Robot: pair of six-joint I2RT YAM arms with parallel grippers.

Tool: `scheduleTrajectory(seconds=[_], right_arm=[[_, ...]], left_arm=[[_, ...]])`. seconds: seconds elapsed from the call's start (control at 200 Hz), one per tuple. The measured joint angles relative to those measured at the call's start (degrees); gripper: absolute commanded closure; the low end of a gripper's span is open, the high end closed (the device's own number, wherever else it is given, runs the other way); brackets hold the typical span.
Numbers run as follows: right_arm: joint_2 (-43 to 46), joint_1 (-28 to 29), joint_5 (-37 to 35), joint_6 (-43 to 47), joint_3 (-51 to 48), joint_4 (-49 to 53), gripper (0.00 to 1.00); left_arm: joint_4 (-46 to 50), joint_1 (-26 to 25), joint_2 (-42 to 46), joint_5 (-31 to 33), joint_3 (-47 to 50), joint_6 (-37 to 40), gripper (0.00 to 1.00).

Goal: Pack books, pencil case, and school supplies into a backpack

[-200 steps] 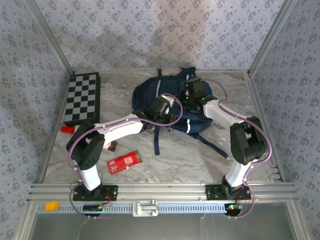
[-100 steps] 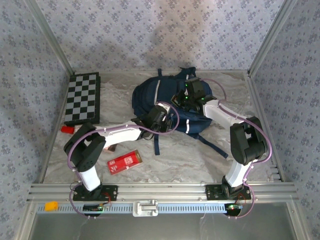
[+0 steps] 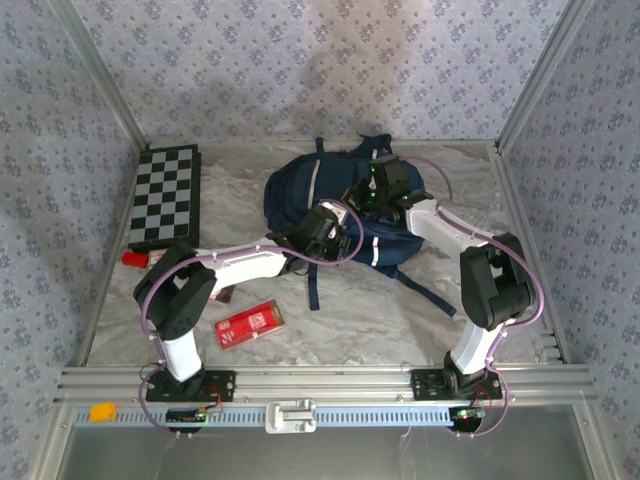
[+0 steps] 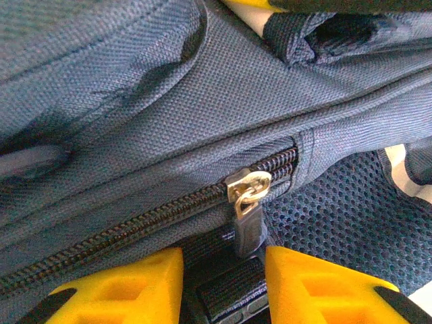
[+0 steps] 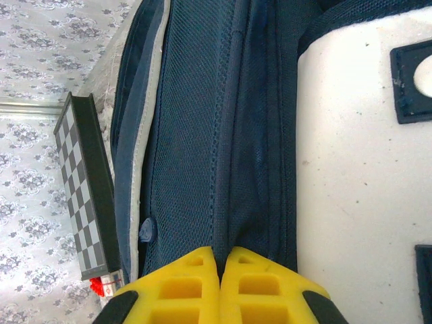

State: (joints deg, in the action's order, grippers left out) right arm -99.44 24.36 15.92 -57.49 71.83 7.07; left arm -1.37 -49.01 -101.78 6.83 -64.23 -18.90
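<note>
Looks like a robotics lab test cell: aluminium frame rails (image 3: 350, 381) along the bottom, patterned fabric walls (image 3: 300, 70) across the top, marble-print tabletop (image 3: 350, 330) at centre, two robot arms (image 3: 250, 262) bolted lower down.

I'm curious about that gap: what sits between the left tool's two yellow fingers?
The zipper pull of the backpack hangs between them, in the left wrist view.

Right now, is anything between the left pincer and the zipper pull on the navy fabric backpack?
Nothing visible. The small grey zipper pull on the navy blue fabric backpack hangs in the gap between the left pincer's open yellow fingers.
</note>
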Motion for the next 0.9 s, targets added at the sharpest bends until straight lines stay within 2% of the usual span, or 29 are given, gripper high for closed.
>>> scheduleTrajectory(seconds=[0.055, 0.22, 0.5, 0.725, 0.899], right_arm=[[0.00, -0.02, 0.00, 0.00, 0.00, -0.02, 1.00], [0.00, -0.02, 0.00, -0.13, 0.00, -0.04, 1.00], [0.00, -0.24, 0.63, -1.01, 0.00, -0.50, 1.00], [0.00, -0.24, 0.94, -1.66, 0.00, -0.96, 1.00], [-0.11, -0.24, 1.07, -1.68, 0.00, -1.25, 1.00]], left_arm=[[0.66, 0.00, 0.48, 0.04, 0.02, -1.57, 0.53], [3.06, -0.07, 3.30, -1.16, 0.55, -7.67, 0.50], [7.65, -2.01, 3.04, -0.96, -1.09, -15.30, 0.50], [8.92, -1.99, 0.63, 0.87, -4.81, -16.79, 0.49], [10.34, -1.86, -2.10, 4.00, -7.91, -18.10, 0.56]])
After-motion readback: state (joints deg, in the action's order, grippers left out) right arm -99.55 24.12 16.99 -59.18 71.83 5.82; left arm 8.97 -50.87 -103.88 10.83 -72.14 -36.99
